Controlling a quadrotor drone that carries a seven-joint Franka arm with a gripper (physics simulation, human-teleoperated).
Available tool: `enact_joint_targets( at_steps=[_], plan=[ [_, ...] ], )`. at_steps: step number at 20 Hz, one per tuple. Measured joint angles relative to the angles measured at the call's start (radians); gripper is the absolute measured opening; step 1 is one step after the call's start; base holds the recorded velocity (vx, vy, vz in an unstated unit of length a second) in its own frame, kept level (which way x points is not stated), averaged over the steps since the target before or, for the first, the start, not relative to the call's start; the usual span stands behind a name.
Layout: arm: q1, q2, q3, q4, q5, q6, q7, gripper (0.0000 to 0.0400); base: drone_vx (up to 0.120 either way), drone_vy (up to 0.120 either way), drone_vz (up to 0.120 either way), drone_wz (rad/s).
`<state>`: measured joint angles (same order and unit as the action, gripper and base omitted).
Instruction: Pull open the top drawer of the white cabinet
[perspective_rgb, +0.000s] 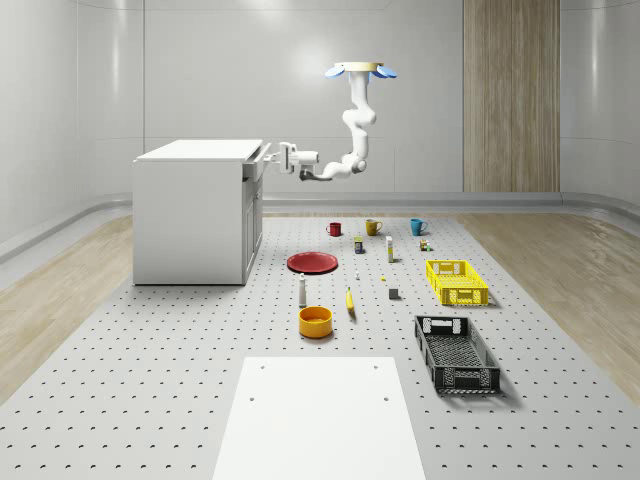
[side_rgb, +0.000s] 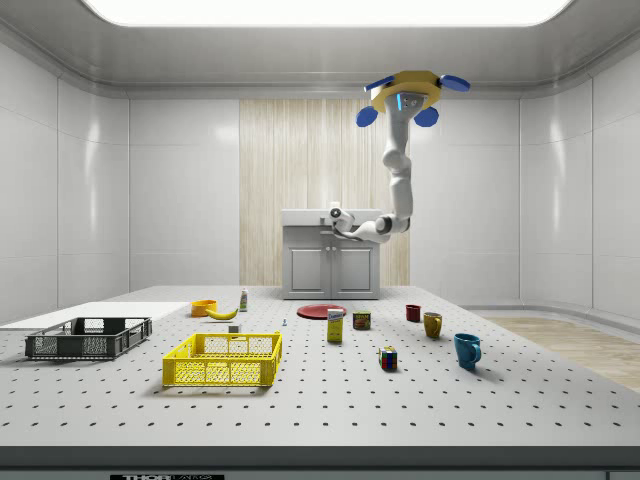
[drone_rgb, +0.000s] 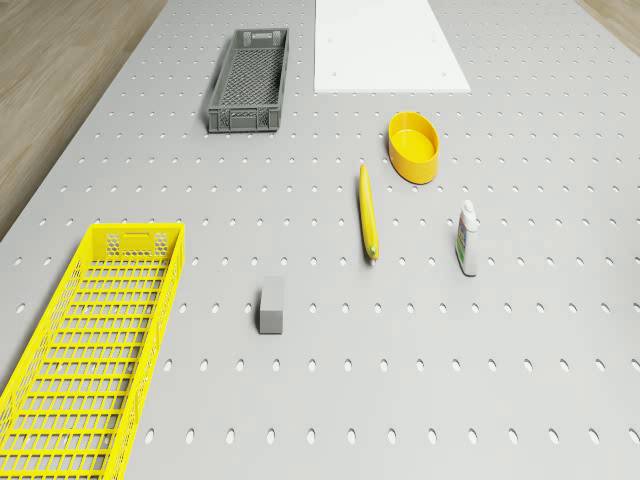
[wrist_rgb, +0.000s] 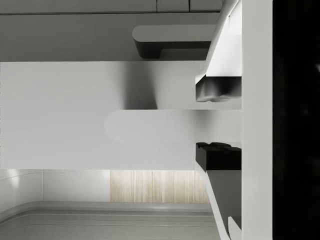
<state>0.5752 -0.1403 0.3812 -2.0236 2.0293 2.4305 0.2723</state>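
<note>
Since the handle runs as a bar between the two pads w/ gaps either side, gripper is open around it, not clamped. White cabinet sits left-centre in whole-scene view, top drawer at its upper right edge. Drone hovers upper centre, arm hanging down, elbow bent, forearm level toward drawer front.

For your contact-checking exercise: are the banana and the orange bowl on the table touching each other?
Apart. In the drone view, bare perforated table shows plainly between the banana and the orange bowl; the whole-scene view shows the same gap.
</note>
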Motion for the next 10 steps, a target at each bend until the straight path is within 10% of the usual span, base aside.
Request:
enact_joint_targets(
  at_steps=[10],
  plan=[
    [-0.053,-0.073,-0.011,-0.079,-0.007,-0.056,0.018,0.0106,0.0,-0.012,0.0,0.0]
  ],
)
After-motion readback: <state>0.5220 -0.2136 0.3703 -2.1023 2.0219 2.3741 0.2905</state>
